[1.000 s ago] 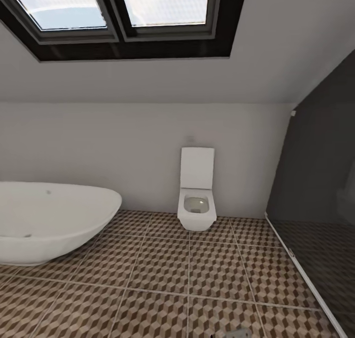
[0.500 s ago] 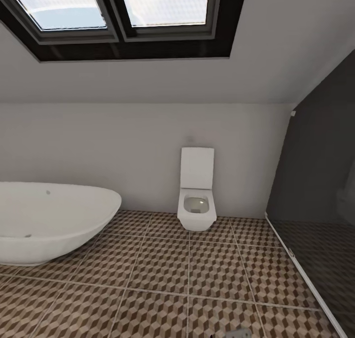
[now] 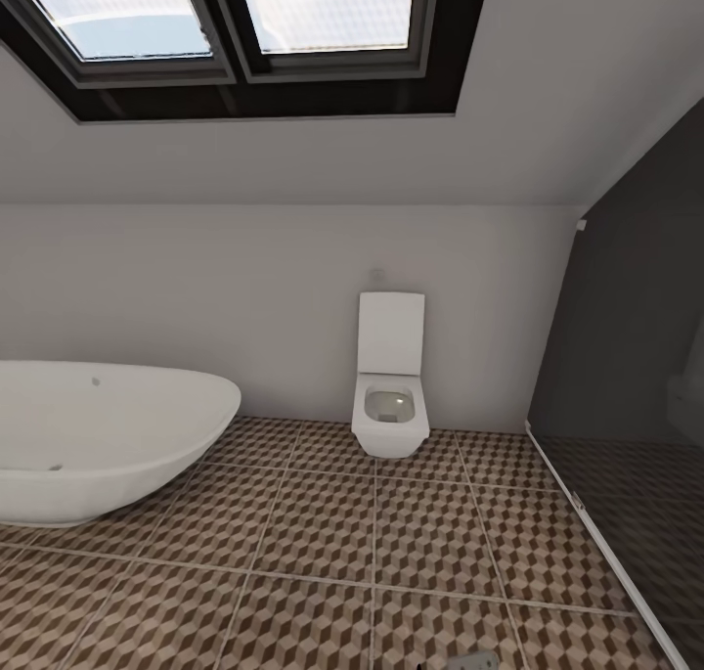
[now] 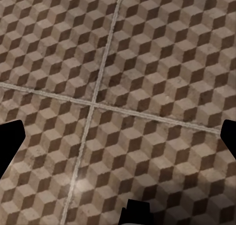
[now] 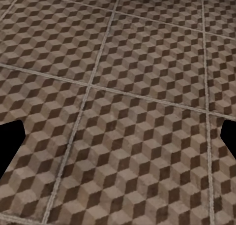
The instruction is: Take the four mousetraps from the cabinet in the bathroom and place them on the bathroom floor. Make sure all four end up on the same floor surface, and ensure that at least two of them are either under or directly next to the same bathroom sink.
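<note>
Bathroom floor [image 3: 323, 523] bears a bathtub [image 3: 98, 435], toilet [image 3: 391, 411] and shower glass [image 3: 626, 357].

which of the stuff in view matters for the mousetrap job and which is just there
Belongs to the job:
- bathroom floor, the cube-patterned tiles where the traps must end up

Just there:
- bathtub
- toilet
- skylight
- glass-walled shower

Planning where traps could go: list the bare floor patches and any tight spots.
Bare bathroom floor runs wide between the bathtub, the toilet and the shower glass. Tightest is the strip beside the tub. Both wrist views look down on bare tiles, with fingertips wide apart.
</note>
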Robot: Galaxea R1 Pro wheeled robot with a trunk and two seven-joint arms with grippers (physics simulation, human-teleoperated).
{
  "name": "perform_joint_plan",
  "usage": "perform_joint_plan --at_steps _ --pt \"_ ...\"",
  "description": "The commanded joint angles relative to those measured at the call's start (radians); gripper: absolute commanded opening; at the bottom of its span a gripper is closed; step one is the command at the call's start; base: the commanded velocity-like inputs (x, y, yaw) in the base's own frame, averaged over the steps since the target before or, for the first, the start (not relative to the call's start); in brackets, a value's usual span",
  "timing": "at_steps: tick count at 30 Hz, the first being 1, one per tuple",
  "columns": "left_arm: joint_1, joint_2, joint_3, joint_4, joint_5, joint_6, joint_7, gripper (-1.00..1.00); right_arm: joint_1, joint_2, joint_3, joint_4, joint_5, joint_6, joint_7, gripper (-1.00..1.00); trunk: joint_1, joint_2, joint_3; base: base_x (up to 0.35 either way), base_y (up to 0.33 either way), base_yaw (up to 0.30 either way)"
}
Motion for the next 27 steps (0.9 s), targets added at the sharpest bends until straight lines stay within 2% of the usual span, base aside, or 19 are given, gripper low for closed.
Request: perform_joint_plan --at_steps 1,8,27 --pt "-0.001 0.000 0.002 0.001 0.001 -0.003 0.001 1.00 -0.001 0.000 0.003 0.001 0.010 0.000 -0.010 1.00 0.000 -0.001 -0.001 0.000 0.000 0.000" --pt "-0.001 0.000 0.002 0.001 0.001 -0.003 0.001 1.00 -0.001 0.000 0.003 0.001 0.010 0.000 -0.010 1.00 0.000 -0.001 0.000 0.000 0.000 -0.082" --pt "-0.001 0.000 0.002 0.000 0.001 -0.003 0.001 1.00 -0.001 0.000 0.003 0.001 0.010 0.000 -0.010 1.00 0.000 -0.001 0.015 0.000 0.000 -0.230"
